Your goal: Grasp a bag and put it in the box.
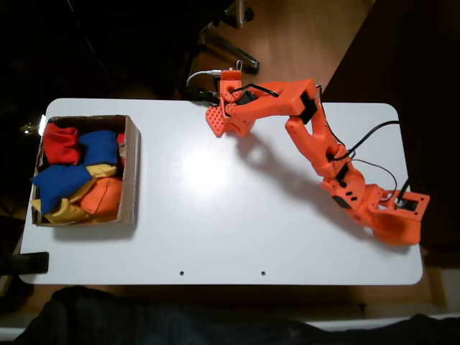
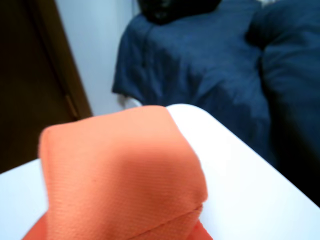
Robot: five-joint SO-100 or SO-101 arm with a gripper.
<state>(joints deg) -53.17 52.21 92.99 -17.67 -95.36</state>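
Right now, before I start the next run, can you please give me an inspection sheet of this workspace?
Surface: white table, bare in the middle.
Job's things: orange bag at the gripper, near the table's right edge; cardboard box at the left end in the fixed view.
Clutter: red, blue, yellow and orange bags fill the box; black clamp at the left edge.
Grippers: gripper is closing on the orange bag.
Cables: black cables along the arm; white cable at the arm's base.
Surroundings: wooden floor; dark blue bedding.
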